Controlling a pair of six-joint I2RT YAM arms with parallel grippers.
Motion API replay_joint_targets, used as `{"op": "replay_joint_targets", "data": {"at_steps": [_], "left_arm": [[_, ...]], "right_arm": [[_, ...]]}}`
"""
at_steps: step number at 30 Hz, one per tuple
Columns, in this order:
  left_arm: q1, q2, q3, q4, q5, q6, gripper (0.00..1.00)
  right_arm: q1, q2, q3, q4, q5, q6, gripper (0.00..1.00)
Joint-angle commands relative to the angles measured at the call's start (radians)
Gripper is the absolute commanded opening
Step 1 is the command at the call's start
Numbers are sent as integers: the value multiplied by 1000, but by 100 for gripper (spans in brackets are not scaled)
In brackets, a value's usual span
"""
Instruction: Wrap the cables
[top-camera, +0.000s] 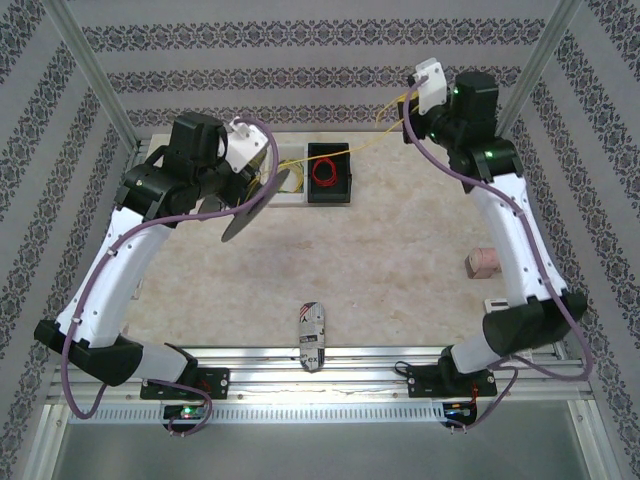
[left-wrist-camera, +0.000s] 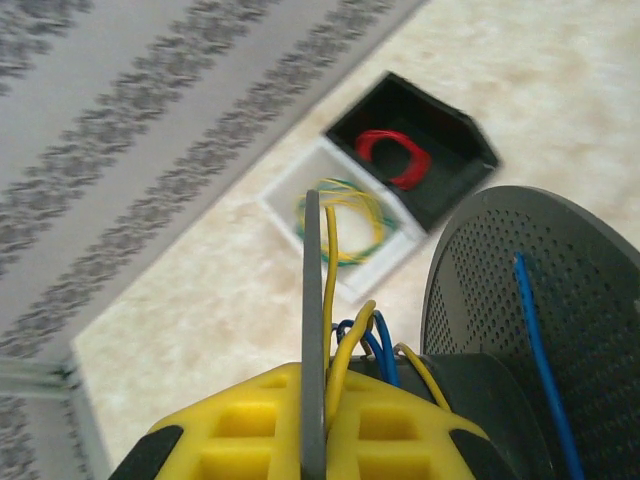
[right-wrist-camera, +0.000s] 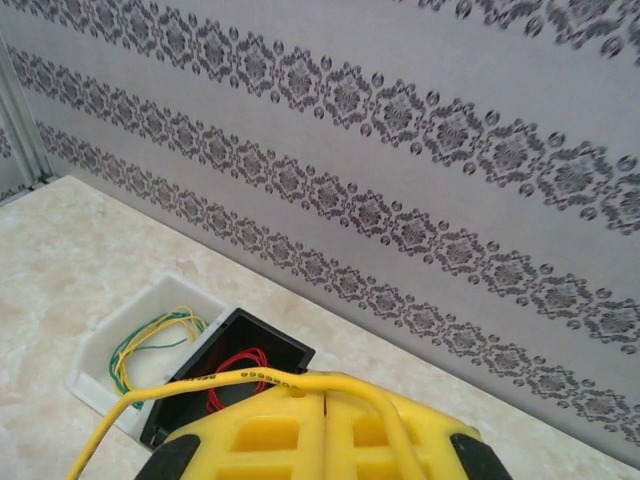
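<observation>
1. Well, my right gripper (right-wrist-camera: 325, 425) is pinched tight on the yellow cable (right-wrist-camera: 250, 377). The cable lies across the tips and runs off to the left.
2. I think I hold it up high so the cable is pulled out long and does not sag into a knot. From above, it hangs in the air and slopes down toward the two boxes at the back of the desk (top-camera: 420, 230).
3. My left gripper (left-wrist-camera: 314, 420) is clenched too. It seems to grip a thin grey plate, which I take to be part of the spool (left-wrist-camera: 540, 270). The spool's big dark disc, full of little holes, sits just beside it.
4. Yellow cable and blue wire (left-wrist-camera: 378, 345) come up by the left gripper and bend at the spool's middle. I guess that is where the winding goes on.
5. The white box (left-wrist-camera: 285, 215) holds yellow and green loops. The black box (left-wrist-camera: 440, 110), touching it, holds a red loop (left-wrist-camera: 395, 155). They look like spare wires, sorted.
6. My left arm is bent at the elbow and reaches to the back left, with the disc tilted over the desk.
7. My right arm stands tall at the back right, its gripper lifted well above the desk, near the wall.
8. Next I would turn the spool and feed the cable gently, so it does not snap or slip.
</observation>
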Motion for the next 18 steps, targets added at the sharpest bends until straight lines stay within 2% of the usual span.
{"op": "replay_joint_targets", "data": {"at_steps": [1,5,10,13,18], "left_arm": [[4,-8,24,-84,205,45,0],[4,-7,43,-140,268,67,0],[4,-21,58,-157,277,81,0],[5,-76,34,-65,286,72,0],[6,-121,76,81,311,37,0]], "right_arm": [[-20,101,94,-32,-25,37,0],[-45,244,220,-83,-35,51,0],[-74,385,307,-149,-46,56,0],[-74,410,264,-161,-58,51,0],[-59,351,67,-94,-77,61,0]]}}
